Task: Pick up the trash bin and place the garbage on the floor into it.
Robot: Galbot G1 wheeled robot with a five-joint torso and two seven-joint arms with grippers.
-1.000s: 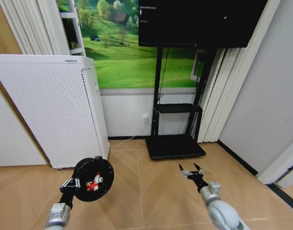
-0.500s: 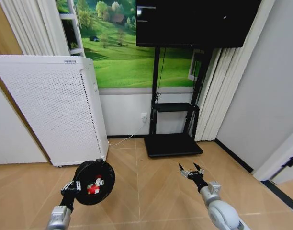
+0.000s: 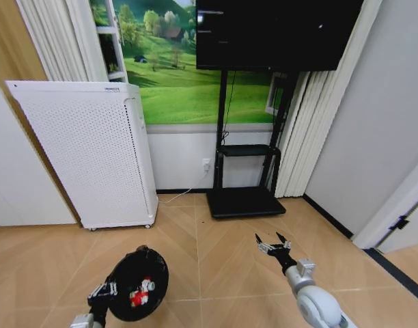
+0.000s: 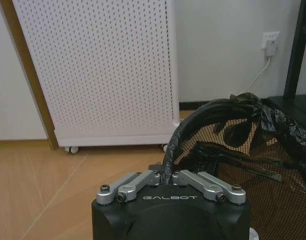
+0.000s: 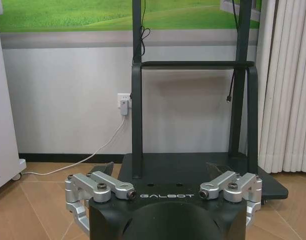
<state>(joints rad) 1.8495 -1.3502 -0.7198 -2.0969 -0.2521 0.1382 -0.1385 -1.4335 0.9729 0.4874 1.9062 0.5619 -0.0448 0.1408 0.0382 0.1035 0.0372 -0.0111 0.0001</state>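
Herringbone wood floor (image 3: 216,273); white perforated appliance (image 3: 93,154) at left wall, black TV stand (image 3: 244,198) centre, curtains right. Left gripper (image 3: 104,292) clamped on bin (image 3: 137,283) rim, low left above floor; bin tipped, mouth facing camera, red-white garbage (image 3: 141,292) inside. Right gripper (image 3: 274,244) spread, holding nothing, over floor.
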